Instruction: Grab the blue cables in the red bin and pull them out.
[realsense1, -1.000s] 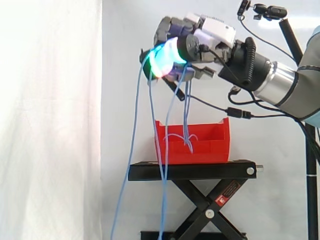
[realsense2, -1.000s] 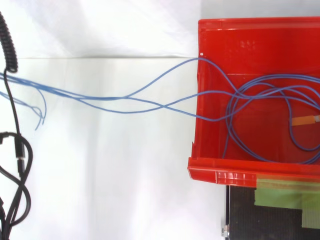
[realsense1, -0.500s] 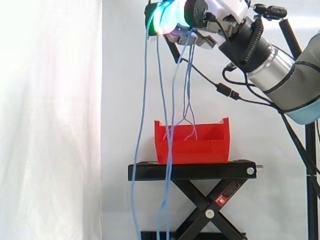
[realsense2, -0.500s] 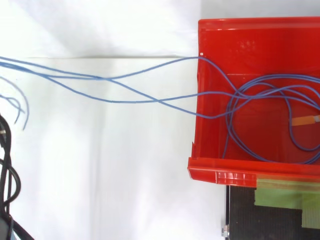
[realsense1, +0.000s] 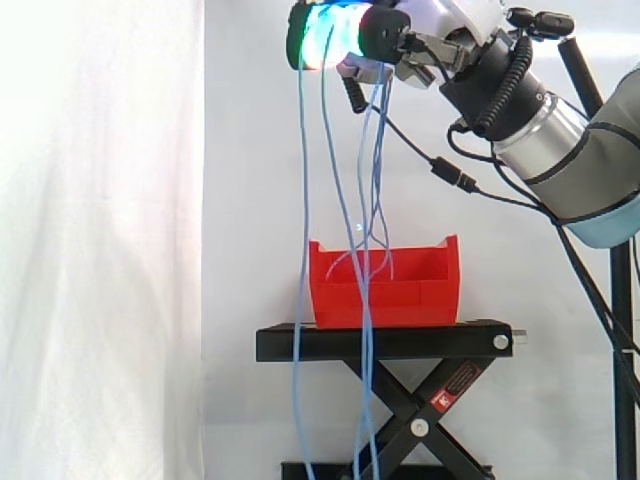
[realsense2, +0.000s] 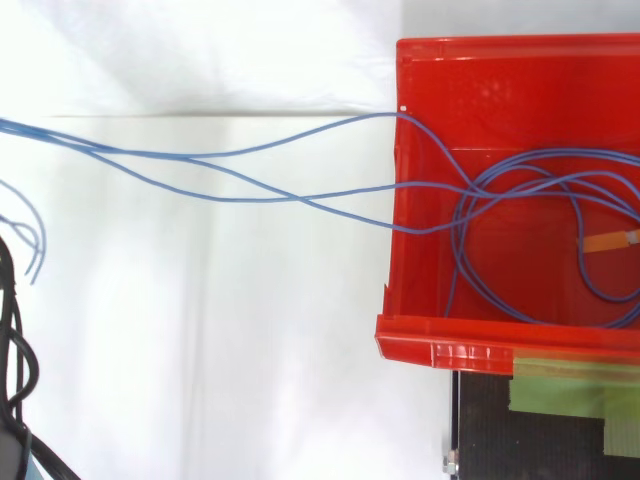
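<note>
Bin (realsense1: 400, 300): one, red.
Stand (realsense1: 385, 342): one, black.
Hand (realsense1: 400, 25): one.
Cables (realsense1: 303, 200): blue, three strands crossing the rim; full count unclear.

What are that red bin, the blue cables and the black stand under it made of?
The red bin: likely moulded plastic, smooth with a slight sheen and a formed rim. The blue cables: thin flexible strands, probably plastic-sheathed wire, since they hang limp and coil loosely. The black stand: seemingly painted metal, with flat crossed bars and bolts.
</note>
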